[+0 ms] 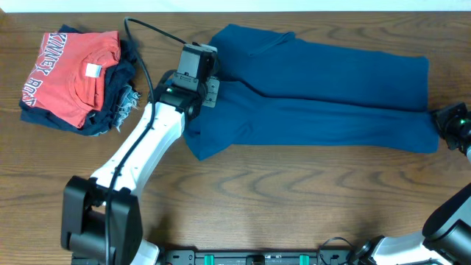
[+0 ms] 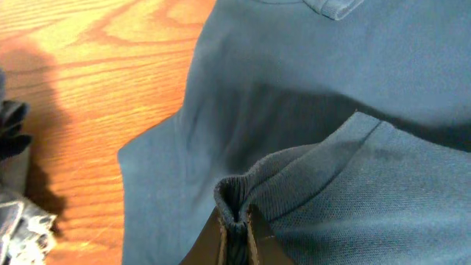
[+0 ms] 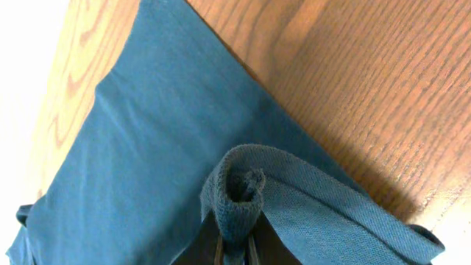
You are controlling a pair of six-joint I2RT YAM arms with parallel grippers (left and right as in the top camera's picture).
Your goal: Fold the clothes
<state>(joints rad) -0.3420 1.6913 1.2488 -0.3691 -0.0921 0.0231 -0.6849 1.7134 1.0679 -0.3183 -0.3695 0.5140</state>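
- The left pincer [image 2: 234, 227] is found closed on a bunched fold at one end of the blue garment [image 1: 316, 88].
- The right pincer [image 3: 234, 241] is seen clamped on a rolled edge at the opposite end, presumably so that both ends can be carried over together.
- The garment is spread lengthwise on the wood-grain table [image 1: 294, 199].
- A red shirt [image 1: 73, 77] is noted on a dark pile, well apart at the far left.
- Nothing of the room is shown.

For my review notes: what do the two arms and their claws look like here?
Left arm: white tubular link, black joints and base, black cable looping behind. Right arm: black joints, white lower link, small green light. Left claw and right claw: dark, flat fingers.
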